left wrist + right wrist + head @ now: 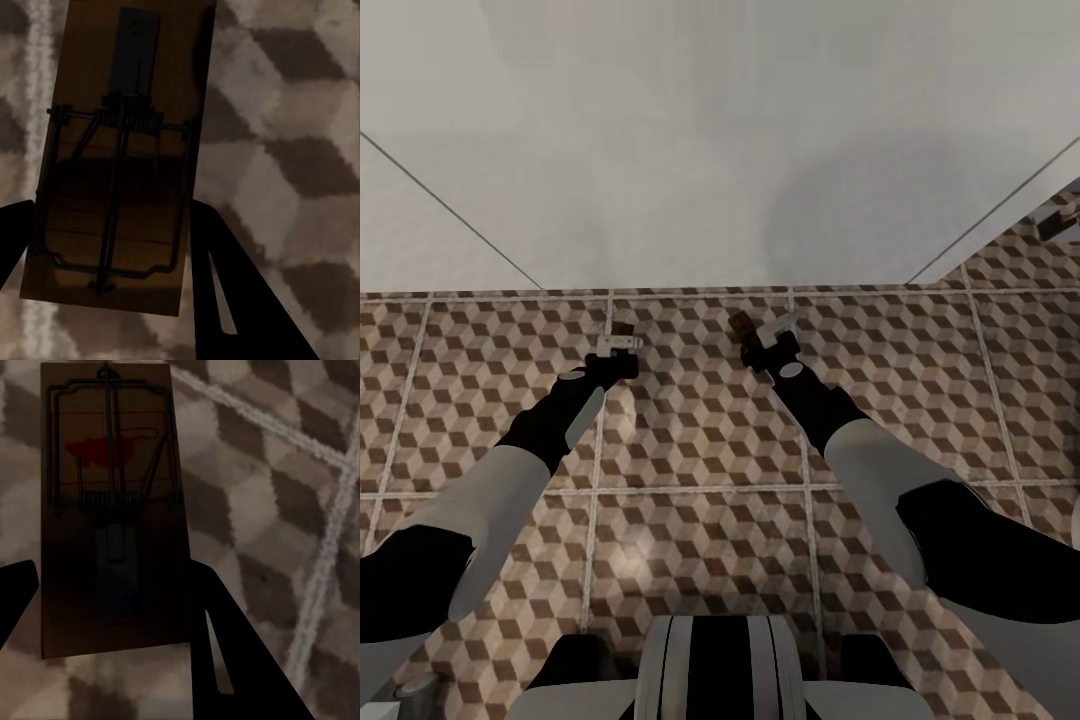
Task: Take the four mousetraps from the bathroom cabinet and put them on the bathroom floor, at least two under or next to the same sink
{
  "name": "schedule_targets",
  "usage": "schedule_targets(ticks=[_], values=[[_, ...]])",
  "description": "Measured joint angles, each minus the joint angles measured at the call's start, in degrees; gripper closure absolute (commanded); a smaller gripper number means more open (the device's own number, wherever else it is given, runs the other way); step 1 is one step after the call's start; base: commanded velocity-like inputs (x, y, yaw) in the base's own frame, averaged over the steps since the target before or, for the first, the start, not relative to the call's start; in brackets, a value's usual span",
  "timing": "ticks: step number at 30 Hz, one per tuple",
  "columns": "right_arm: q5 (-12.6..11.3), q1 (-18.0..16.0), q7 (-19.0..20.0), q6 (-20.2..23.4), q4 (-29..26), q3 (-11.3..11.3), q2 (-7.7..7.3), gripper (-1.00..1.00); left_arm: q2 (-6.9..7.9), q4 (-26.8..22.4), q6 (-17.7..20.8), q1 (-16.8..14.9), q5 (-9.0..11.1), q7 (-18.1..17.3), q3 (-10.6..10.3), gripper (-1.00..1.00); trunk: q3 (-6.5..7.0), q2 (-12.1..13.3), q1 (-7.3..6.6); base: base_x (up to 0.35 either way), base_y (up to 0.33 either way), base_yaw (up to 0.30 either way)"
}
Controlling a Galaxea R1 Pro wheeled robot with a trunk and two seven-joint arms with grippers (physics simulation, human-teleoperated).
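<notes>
Two mousetraps in hand: left mousetrap [112, 161] clamped in left gripper [620, 343], right mousetrap [112, 502] pinched by right gripper [760, 340], both low over the bathroom floor [700, 430]. Placement step, probably. Next: lower flat, release (gently). Far ahead, a white front [720, 180] meets the tiles; open floor left, right and near.

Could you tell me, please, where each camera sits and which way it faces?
Head view: looks down from the head on the cube-patterned tiled floor and white front, both arms, left gripper, right gripper.
Left wrist view: looks along dark fingers at a brown wooden mousetrap.
Right wrist view: dark fingers, second mousetrap.
Shared: all show the floor; both traps appear small overhead.
</notes>
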Motion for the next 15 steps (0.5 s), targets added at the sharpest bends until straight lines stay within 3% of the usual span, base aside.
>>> schedule_targets(ticks=[15], values=[[0.0, 0.0, 0.0, -0.3, 0.2, 0.0, 0.00, 1.00, -0.03, 0.0, 0.0, 0.0, 0.0, 0.0, 0.0, 1.00, 0.00, 0.0, 0.00, 0.024, 0.000, 0.000]])
